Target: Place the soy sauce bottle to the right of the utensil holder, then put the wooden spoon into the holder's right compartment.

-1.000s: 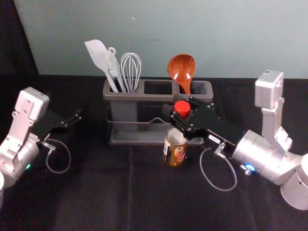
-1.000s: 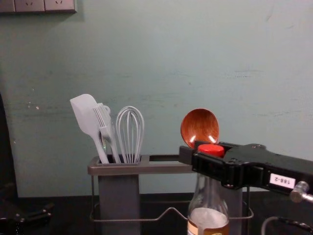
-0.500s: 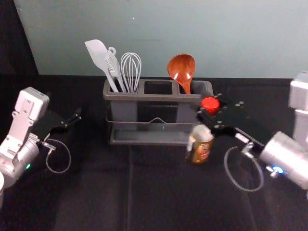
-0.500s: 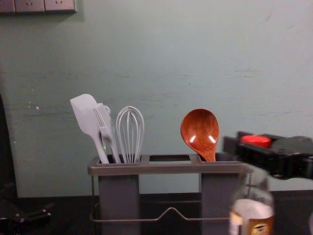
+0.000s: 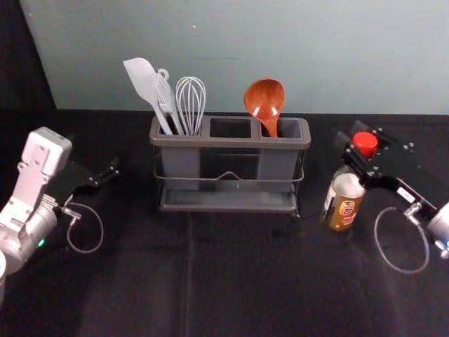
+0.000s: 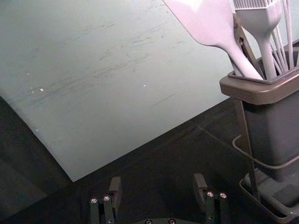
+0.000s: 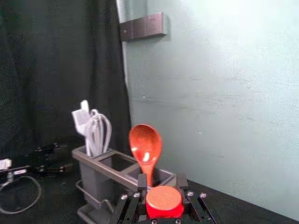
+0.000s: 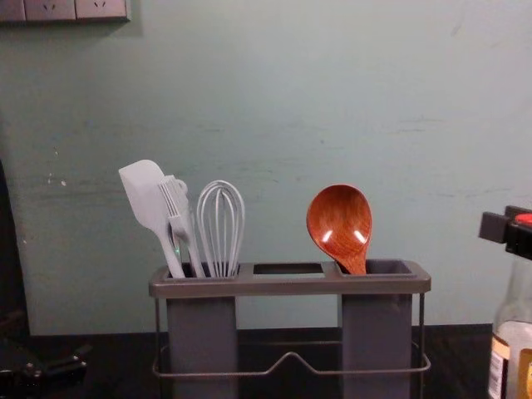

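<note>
My right gripper (image 5: 351, 135) is shut on the red-capped neck of the soy sauce bottle (image 5: 344, 202), right of the utensil holder (image 5: 231, 142). The right wrist view has the red cap (image 7: 164, 200) between the fingers of the right gripper (image 7: 161, 181). In the chest view the bottle (image 8: 514, 353) stands upright at the right edge; its base is cut off. The wooden spoon (image 5: 265, 102) rests bowl-up in the holder's right compartment. My left gripper (image 5: 114, 168) is parked at the left; in its wrist view the left gripper (image 6: 158, 182) is open and holds nothing.
A white spatula (image 5: 142, 81), a brush (image 5: 165, 95) and a whisk (image 5: 191, 105) stand in the holder's left compartment. Behind the holder rises a pale wall (image 5: 337, 56). Dark cloth (image 5: 231, 281) covers the table.
The right gripper has carried the bottle rightward, from in front of the holder's right part to beyond its right end. The left arm, holder and spoon have stayed still.
</note>
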